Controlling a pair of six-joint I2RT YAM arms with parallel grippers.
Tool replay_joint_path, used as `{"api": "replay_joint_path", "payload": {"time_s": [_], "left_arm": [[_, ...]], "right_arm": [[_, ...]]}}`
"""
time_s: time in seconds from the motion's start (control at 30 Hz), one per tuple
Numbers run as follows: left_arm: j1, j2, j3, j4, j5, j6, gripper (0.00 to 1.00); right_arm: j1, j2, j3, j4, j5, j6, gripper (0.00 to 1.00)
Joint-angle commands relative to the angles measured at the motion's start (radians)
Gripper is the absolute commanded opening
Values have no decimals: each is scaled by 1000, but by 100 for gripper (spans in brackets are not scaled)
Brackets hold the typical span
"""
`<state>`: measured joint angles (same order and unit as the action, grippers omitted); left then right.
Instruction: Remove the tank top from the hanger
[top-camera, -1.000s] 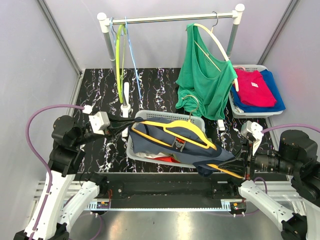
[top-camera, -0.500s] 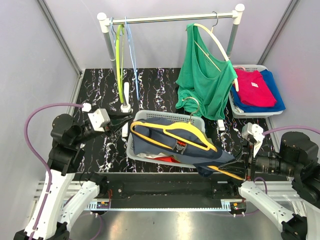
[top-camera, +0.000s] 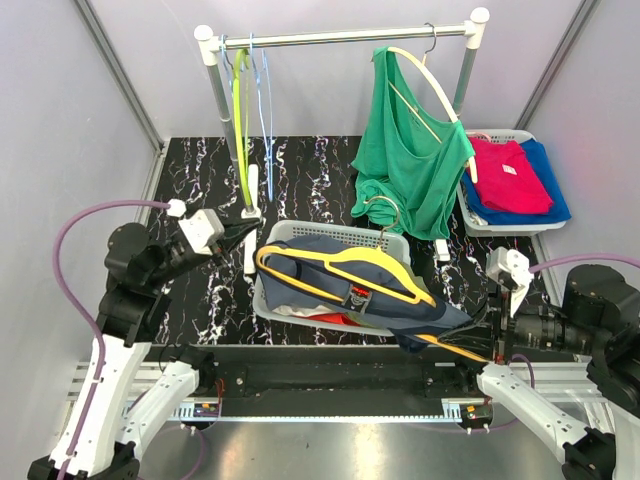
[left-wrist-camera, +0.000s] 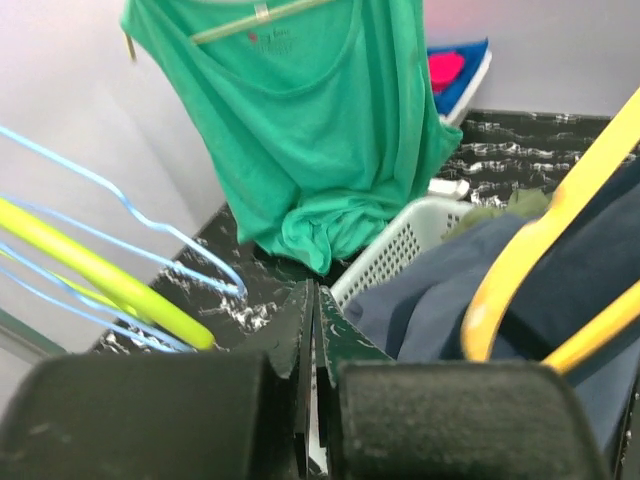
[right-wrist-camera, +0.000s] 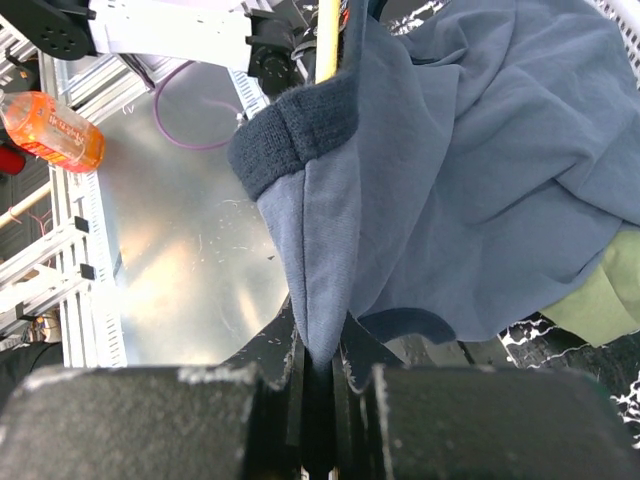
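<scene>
Navy tank top (right-wrist-camera: 480, 150), right tool (right-wrist-camera: 318, 352) pinch, wrist-view only

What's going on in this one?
The right claw is shut on an edge of the navy tank top. The top is draped on its yellow hanger, which lies across the white basket. The left claw is shut and holds nothing, off to the basket's left. The top is not yet off the hanger.
</scene>
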<state>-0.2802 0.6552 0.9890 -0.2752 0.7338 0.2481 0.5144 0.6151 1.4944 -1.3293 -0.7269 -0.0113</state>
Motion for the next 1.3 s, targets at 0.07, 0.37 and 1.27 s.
{"api": "replay_joint_path", "payload": {"time_s": [0.07,0.37,1.27], "left_arm": [[3,-6,-102,-7,-31,43,0],[3,-40,-92,-116,53,-10,99],[-14,-69,-190,-257,286,119,99]], "right_arm": [[1,-6,75,91,-69,5,0],[1,0,87,68,6,-3,0],[1,-14,40,102,97,29,0]]}}
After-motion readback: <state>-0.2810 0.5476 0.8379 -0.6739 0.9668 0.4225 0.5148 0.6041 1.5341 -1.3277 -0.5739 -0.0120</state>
